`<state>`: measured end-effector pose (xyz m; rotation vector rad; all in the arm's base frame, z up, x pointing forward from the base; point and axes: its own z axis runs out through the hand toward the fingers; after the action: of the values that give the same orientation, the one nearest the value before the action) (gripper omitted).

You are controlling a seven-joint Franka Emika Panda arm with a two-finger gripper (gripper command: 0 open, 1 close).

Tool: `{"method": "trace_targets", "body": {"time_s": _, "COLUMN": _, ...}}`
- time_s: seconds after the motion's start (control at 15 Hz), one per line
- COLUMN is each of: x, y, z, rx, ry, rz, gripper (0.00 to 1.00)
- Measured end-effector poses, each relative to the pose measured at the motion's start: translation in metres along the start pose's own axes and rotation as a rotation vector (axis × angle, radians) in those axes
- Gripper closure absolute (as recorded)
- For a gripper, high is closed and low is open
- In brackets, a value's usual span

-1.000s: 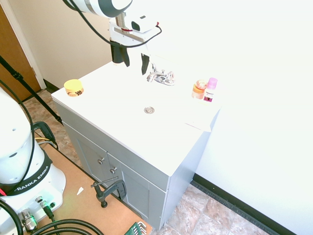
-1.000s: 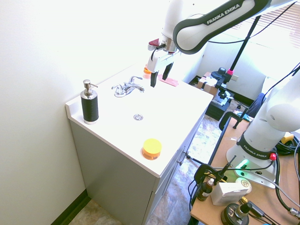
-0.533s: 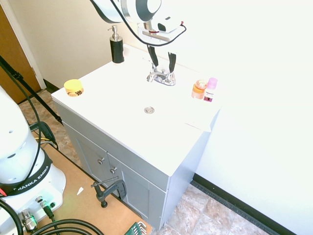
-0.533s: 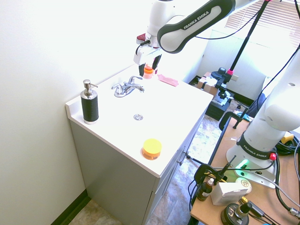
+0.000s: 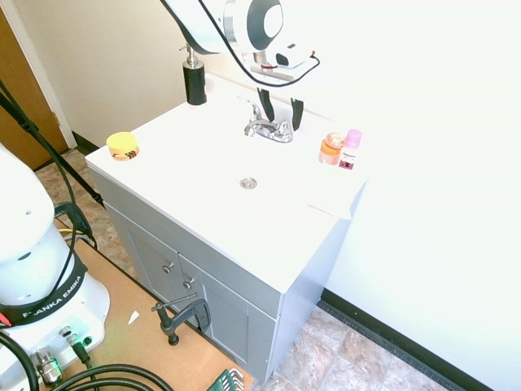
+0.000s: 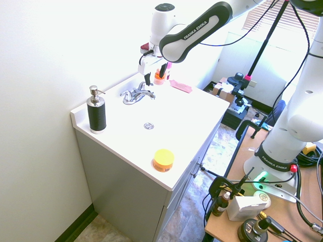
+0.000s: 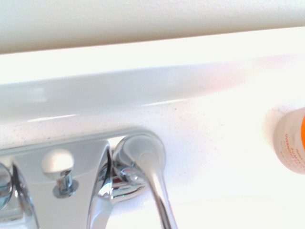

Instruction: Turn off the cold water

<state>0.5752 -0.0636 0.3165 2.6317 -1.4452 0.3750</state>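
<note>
On the white counter (image 5: 203, 175), against the wall, the faucet (image 5: 269, 129) has its cold handle (image 7: 145, 160) near the orange jar (image 5: 331, 148). I should centre on that handle, then turn it gently. My tool (image 5: 281, 125) has its fingers wide apart, holding nothing; contact I can't tell.

A yellow-lidded jar (image 5: 123, 147) sits on the countertop (image 5: 195, 171).

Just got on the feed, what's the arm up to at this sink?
The gripper, fingers apart, hovers by the faucet, at the handle nearer the orange-banded jar. That fits the job of shutting off the cold water, though a firm grip on the handle isn't evident. The soap dispenser stands beyond the faucet's other handle.
</note>
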Motion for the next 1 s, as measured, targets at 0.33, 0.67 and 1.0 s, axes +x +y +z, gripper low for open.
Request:
{"method": "trace_targets", "body": {"time_s": 0.33, "x": 0.015, "y": 0.007, "z": 0.012, "rx": -0.022, "ry": 0.006, "rz": 0.025, "gripper": 0.0}}
{"method": "trace_targets", "body": {"time_s": 0.67, "x": 0.039, "y": 0.006, "z": 0.015, "rx": -0.031, "ry": 0.026, "rz": 0.049, "gripper": 0.0}}
{"method": "trace_targets", "body": {"time_s": 1.0, "x": 0.046, "y": -0.006, "z": 0.011, "rx": -0.05, "ry": 0.018, "rz": 0.044, "gripper": 0.0}}
